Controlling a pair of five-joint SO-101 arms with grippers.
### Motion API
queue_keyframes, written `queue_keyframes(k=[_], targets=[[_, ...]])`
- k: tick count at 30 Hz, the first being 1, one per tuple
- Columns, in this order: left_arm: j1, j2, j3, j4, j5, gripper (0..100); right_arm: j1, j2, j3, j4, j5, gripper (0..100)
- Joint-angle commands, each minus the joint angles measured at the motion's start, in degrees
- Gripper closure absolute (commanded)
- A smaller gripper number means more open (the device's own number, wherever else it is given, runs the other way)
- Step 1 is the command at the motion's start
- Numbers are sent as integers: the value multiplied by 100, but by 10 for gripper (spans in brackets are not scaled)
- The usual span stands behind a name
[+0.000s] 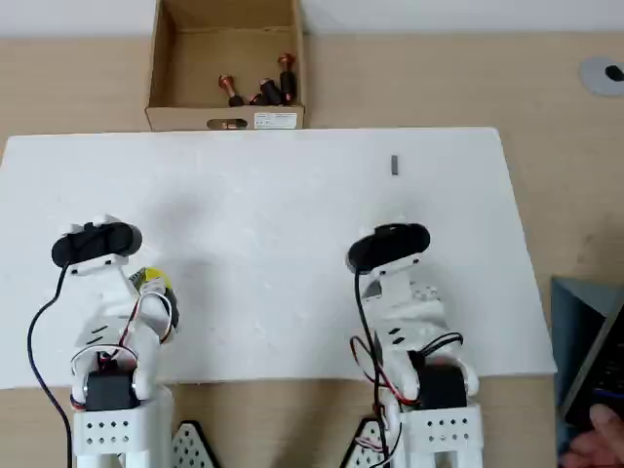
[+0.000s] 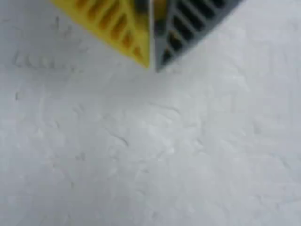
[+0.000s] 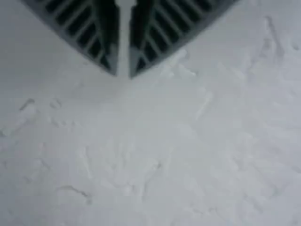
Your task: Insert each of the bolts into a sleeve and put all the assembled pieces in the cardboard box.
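Sleeve point(image 1: 395, 165), perhaps, long axis toward cardboard box point(image 1: 164, 58), assembled pieces point(image 1: 270, 91) inside

Bright, even light washes the white mat point(image 1: 292, 244), leaving only faint, soft-edged shadows on it.

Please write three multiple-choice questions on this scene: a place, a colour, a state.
1. Where do the copper-and-black assembled pieces lie? A) in a blue bowl B) on a metal shelf C) in the brown cardboard box
2. The left pincer has fingers: A) yellow and grey B) both red C) both green
3. The left pincer is: A) wide open B) shut, empty C) shut on a bolt
Key: C, they lie between its walls; A, its wrist view shows both colours; B, the fingertips meet with nothing between.
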Motion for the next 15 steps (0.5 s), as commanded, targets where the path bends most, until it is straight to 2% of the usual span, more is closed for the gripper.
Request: queue_keyframes(k=[1,15], targets=[[9,-40,26,-97,-9,997,31,-637,4,35,-53,988],[9,-40,26,-97,-9,997,31,-637,4,35,-53,988]])
